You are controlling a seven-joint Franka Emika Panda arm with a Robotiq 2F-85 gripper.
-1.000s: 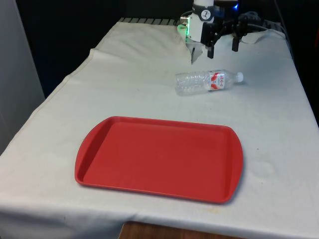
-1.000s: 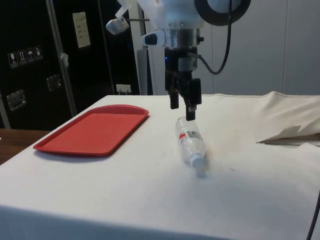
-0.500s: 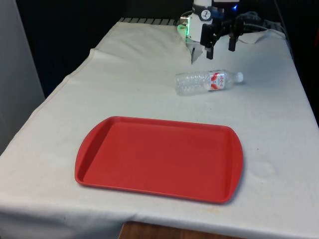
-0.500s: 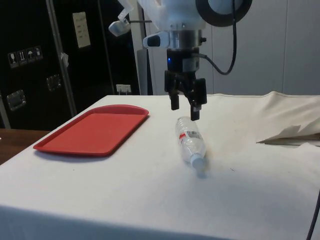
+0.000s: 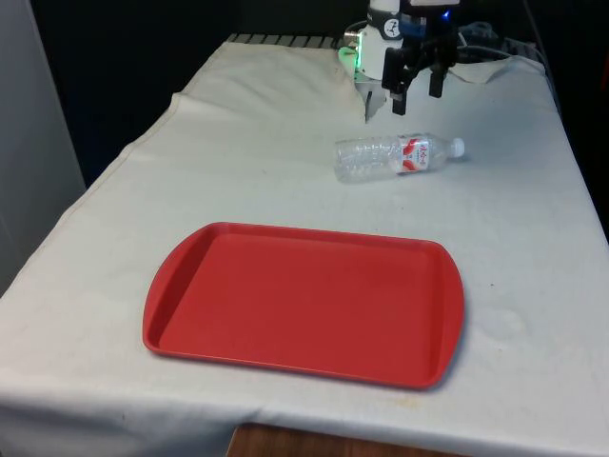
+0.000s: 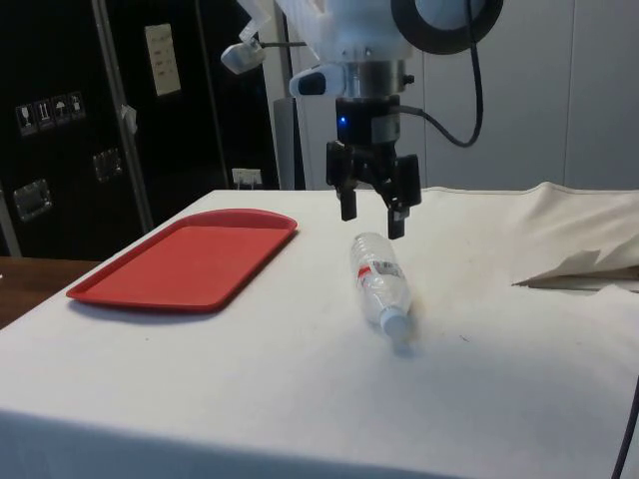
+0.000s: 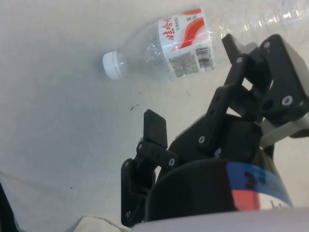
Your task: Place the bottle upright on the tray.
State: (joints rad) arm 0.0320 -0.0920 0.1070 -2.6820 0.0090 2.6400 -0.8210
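Observation:
A clear plastic bottle (image 5: 398, 156) with a red and white label and a white cap lies on its side on the white cloth, cap towards the front view's right. It also lies flat in the side view, bottle (image 6: 377, 280), and in the wrist view, bottle (image 7: 193, 38). My black gripper (image 5: 418, 92) hangs open above the cloth, just behind the bottle on the robot's side, gripper (image 6: 373, 213), touching nothing. In the wrist view the gripper (image 7: 193, 79) has nothing between its fingers. The red tray (image 5: 306, 302) sits empty near the table's front edge, tray (image 6: 185, 261).
A folded ridge of white cloth (image 6: 584, 264) rises at the table's far end near the robot base. Bare cloth lies between bottle and tray. The table edge (image 5: 114, 167) drops off at the front view's left.
The gripper has turned about its vertical axis above the bottle, so its fingers line up differently. It stays open and at about the same height. Bottle and tray have not moved.

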